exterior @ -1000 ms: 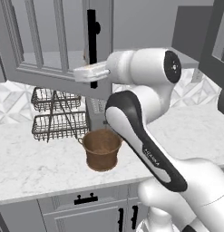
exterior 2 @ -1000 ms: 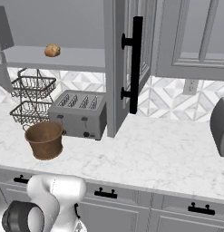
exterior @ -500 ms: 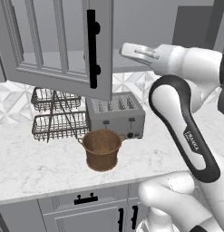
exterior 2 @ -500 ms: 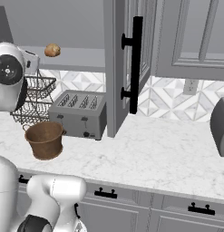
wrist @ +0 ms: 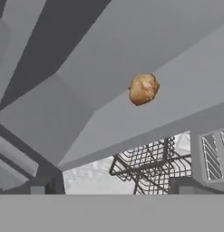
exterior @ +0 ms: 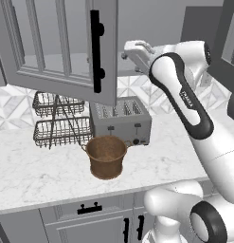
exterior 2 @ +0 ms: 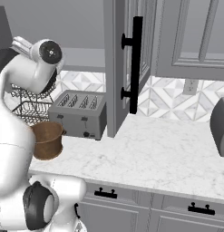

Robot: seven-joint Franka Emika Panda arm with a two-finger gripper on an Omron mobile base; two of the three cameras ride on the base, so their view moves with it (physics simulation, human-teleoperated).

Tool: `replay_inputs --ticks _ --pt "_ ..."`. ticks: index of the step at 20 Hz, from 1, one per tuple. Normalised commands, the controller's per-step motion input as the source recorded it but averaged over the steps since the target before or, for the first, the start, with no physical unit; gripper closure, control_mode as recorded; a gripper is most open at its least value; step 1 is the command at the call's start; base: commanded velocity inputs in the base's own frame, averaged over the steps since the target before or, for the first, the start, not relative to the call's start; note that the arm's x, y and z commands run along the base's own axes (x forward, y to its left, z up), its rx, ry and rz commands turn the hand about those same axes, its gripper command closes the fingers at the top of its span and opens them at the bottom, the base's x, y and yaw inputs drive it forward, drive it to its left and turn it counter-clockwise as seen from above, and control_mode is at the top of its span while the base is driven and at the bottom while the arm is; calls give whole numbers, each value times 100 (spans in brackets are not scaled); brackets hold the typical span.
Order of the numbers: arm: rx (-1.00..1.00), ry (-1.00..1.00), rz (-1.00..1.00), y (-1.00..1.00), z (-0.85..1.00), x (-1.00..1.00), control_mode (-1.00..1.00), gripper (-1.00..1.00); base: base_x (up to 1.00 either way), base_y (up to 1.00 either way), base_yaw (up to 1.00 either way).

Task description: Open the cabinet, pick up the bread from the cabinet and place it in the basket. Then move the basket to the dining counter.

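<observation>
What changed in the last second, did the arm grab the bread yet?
Not yet. The arm left the cabinet door handle and swung up toward the open shelf; the bread lies on that shelf, ahead of the hand and untouched. The basket and toaster stayed put on the counter.

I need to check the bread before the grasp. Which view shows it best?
The hand view: the bread lies unobstructed on the grey cabinet shelf, close ahead. In the left base view the open door and arm cover that spot; in the right base view the arm does.
</observation>
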Motion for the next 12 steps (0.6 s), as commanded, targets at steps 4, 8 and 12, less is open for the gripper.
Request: replay_inputs --ticks 4,8,12 --pt "-3 17 19 100 -22 46 -100 -100 0 0 0" --pt "-9 -1 33 100 -2 -42 -100 -100 0 0 0" --pt "-12 -21 38 100 0 -100 -100 -100 0 0 0"
